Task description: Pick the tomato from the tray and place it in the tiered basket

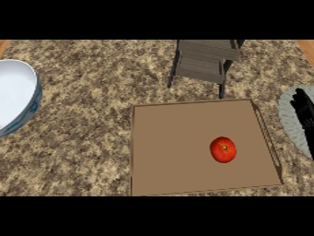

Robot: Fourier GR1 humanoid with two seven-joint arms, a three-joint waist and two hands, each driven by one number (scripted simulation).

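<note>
The right hand point(310, 126) shows at the view's right edge, to the right of the tray point(179, 179), fingers straight and pointing up, holding nothing. It lies over a pale round plate point(288, 117) that sits on the bench point(84, 115) just beside the tray's right rim; the hand and the tray rim are apart. The grey forearm runs down from it to the lower right corner.

The tray is a flat brown square with a low raised rim, lying on the speckled brown bench. The tomato point(223, 149) rests inside the tray, right of the tray's centre and a little toward its near edge, clear of every rim. It is red and round, with a small dark stem spot on top. Nothing touches it.

Beyond the tray's far edge, near its middle, stands the tiered basket point(203, 62), grey and slatted, on thin dark legs.

Well to the left of the tray, at the view's left edge, sits a large white bowl point(6, 97) with a blue outer wall, partly cut off by the frame. The left hand shows only as a sliver at that edge.
</note>
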